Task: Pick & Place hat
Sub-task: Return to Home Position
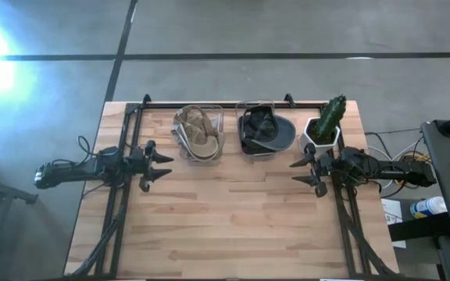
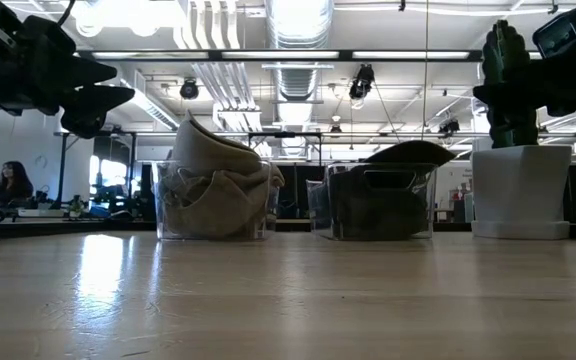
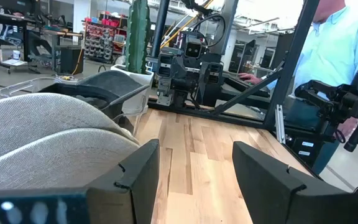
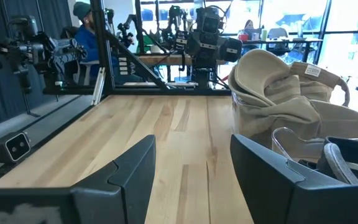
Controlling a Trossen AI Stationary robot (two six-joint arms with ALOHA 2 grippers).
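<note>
We see the wooden table (image 1: 233, 226) lying beneath both arms, one raised over each side of it. The left gripper (image 1: 170, 167) points in toward the table's middle, its fingers spread apart and holding nothing. The right gripper (image 1: 293, 172) faces it from well apart, its fingers likewise spread and bare.

Ahead of the left gripper's fingertips, off toward the back rail (image 1: 233, 102), stands the left clear bin (image 1: 221, 136), near the fingers but not touching them. Just beside it, nearer the right gripper and ahead of that gripper's fingertips on the same rail side, stands the right clear bin (image 1: 241, 147). A potted cactus (image 1: 324, 129) sits close beside the right gripper, toward the rail.

The brown caps (image 1: 196, 129) lie piled inside the left clear bin, rising over its rim, and dark caps (image 1: 266, 126) fill the right one. Beyond the table, past the right arm, we see a person (image 3: 347, 43) in a light blue shirt.
</note>
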